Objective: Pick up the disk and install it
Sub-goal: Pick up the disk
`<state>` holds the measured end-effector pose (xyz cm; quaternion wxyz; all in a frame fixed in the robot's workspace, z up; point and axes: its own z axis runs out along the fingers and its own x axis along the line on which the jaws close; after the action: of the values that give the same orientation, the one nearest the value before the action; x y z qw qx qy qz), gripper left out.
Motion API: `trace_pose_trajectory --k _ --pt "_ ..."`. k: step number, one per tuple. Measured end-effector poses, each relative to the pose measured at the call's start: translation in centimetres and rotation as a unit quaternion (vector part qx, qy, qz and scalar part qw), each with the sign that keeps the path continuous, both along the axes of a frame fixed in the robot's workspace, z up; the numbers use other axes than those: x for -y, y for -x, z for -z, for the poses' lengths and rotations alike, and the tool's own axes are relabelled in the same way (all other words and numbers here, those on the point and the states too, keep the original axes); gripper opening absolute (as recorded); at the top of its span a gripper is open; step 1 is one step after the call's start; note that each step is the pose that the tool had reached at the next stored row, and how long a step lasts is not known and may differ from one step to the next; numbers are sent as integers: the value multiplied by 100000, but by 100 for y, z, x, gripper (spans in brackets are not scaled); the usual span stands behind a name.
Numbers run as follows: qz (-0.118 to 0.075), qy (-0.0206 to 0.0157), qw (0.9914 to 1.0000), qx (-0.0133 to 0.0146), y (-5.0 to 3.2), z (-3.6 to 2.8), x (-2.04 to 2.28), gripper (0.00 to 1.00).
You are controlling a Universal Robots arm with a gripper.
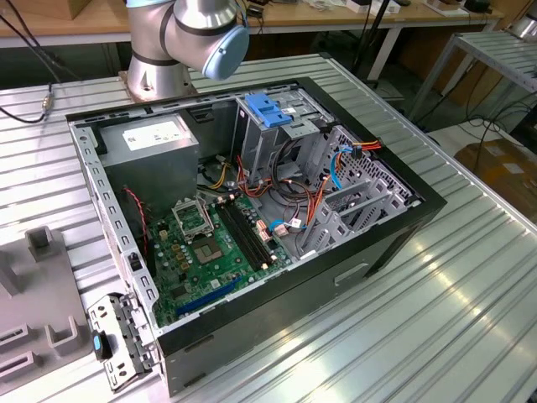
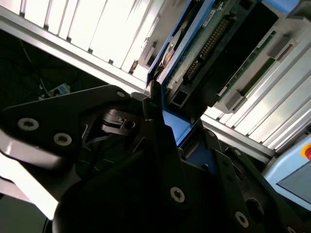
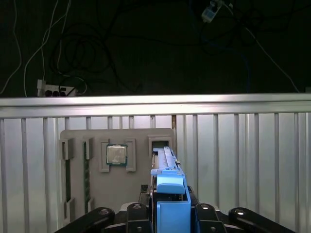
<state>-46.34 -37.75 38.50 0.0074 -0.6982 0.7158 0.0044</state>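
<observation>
Ribbed aluminium tabletop (image 3: 243, 145) lies beyond the jaws. We note the black two-fingered gripper (image 3: 170, 209) clamped on the silver-metal hard disk with blue plastic side rails (image 3: 166, 167), held edge-on between the jaws. Past their tips: grey moulded parts tray (image 3: 77, 141) carrying a square silver processor chip (image 3: 116, 155).

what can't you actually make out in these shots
- Label of the disk: edge-on in the first wrist view, board side up close in the second wrist view.
- Its near end: covered by the gripper in both wrist views.
- Whether its far end touches the grey tray: hidden by the disk itself, first wrist view.
- The arm: cut off by the exterior view's top edge.
</observation>
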Motion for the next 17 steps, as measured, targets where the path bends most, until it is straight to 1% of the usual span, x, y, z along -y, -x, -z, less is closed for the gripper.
trace_pose_trajectory --k 4,5,7,10,15,17 --pt "-1 1 100000 1 0 -93 0 37" --pt "-3 2 100000 0 0 -139 0 37" --pt "-3 -2 100000 3 0 -206 0 37" --pt "-3 1 100000 0 0 -279 0 37" --pt "-3 -1 100000 2 0 -371 0 37" --pt "-3 0 100000 2 0 -417 0 37"
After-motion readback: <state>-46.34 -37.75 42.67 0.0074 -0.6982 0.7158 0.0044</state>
